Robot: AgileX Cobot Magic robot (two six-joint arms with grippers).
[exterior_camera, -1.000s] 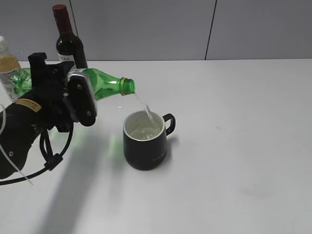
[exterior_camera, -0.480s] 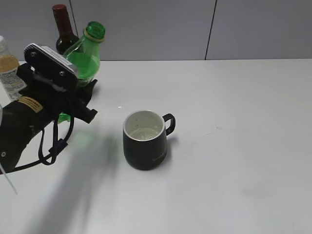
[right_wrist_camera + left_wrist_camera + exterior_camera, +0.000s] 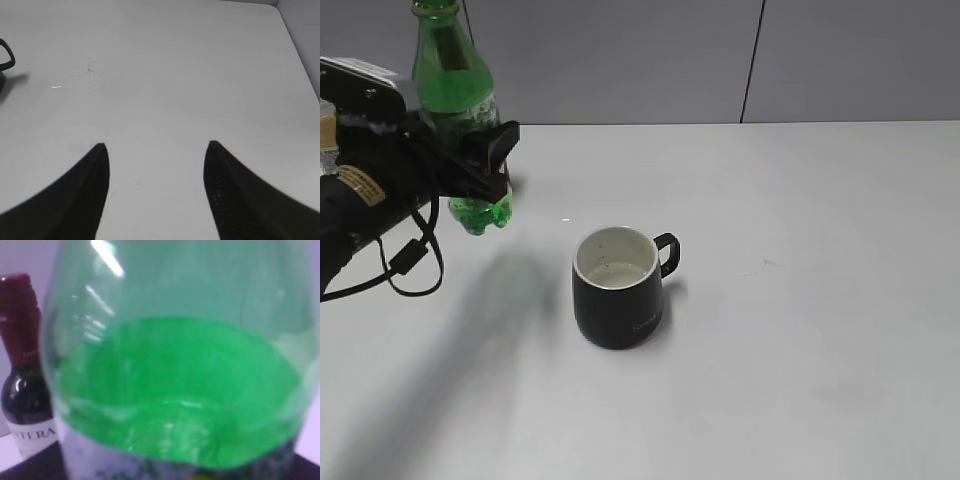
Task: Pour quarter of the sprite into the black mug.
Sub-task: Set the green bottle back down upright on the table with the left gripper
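Observation:
The sprite (image 3: 457, 82), a transparent green bottle, stands nearly upright in my left gripper (image 3: 472, 165), which is shut on its lower body and holds it above the table at the far left. It fills the left wrist view (image 3: 175, 390), with liquid in its lower part. The black mug (image 3: 618, 300) stands at the table's middle, to the right of and below the bottle, with some clear liquid inside. Its handle shows at the left edge of the right wrist view (image 3: 6, 55). My right gripper (image 3: 156, 145) is open and empty over bare table.
A dark wine bottle with a red top (image 3: 25, 365) stands behind the sprite at the back left. The white table (image 3: 800, 300) stretches to the right of the mug, and a grey wall runs behind it.
The bottle was tipped over the mug and pouring one second ago. My left gripper has since swung it back upright and drawn it left and up, away from the mug.

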